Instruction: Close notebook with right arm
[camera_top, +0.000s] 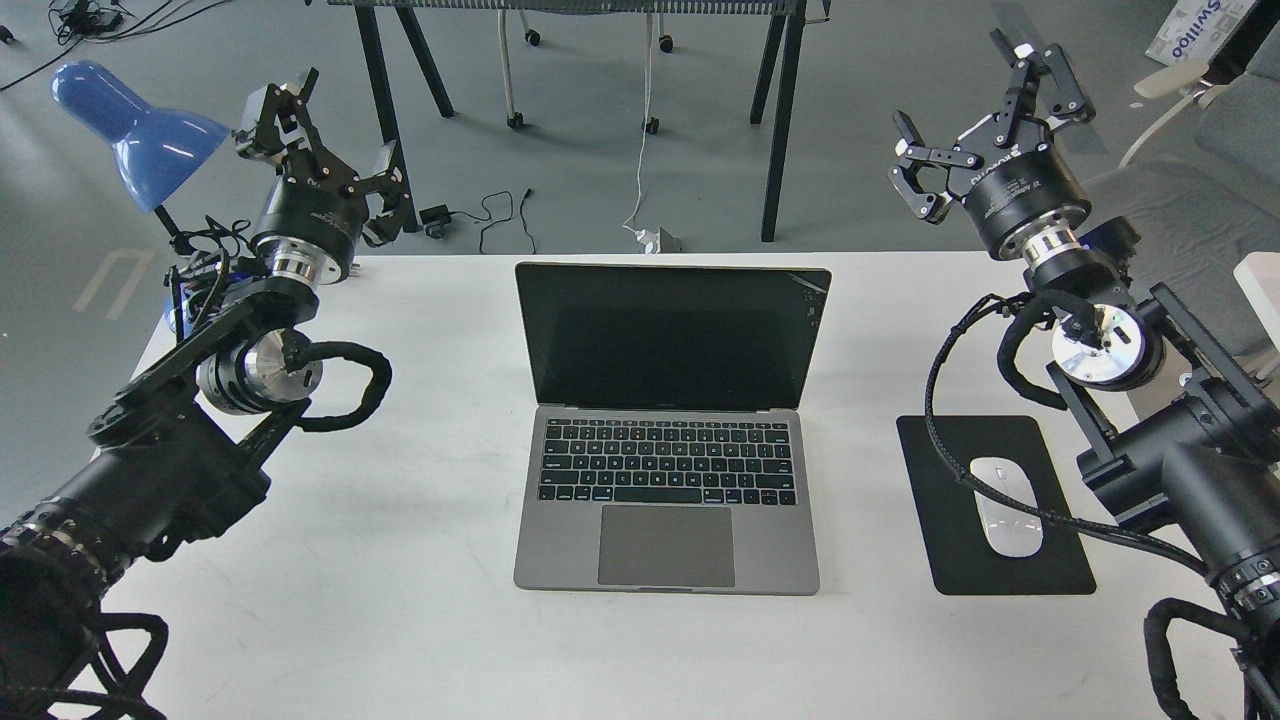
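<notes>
The notebook (667, 470) lies open in the middle of the white table (400, 600), its dark screen upright and facing me, keyboard and trackpad exposed. My right arm's gripper (975, 120) hangs in the air at the upper right, well to the right of the screen's top edge, fingers spread open and empty. My left gripper (320, 130) is raised at the upper left near the blue lamp, also open with nothing in it. Neither gripper touches the notebook.
A black mouse pad (1000, 560) with a white mouse (1007, 505) lies right of the notebook, under my right arm's cable. A blue desk lamp (140, 130) stands at the back left corner. Table legs, a chair and floor cables lie beyond the table's far edge.
</notes>
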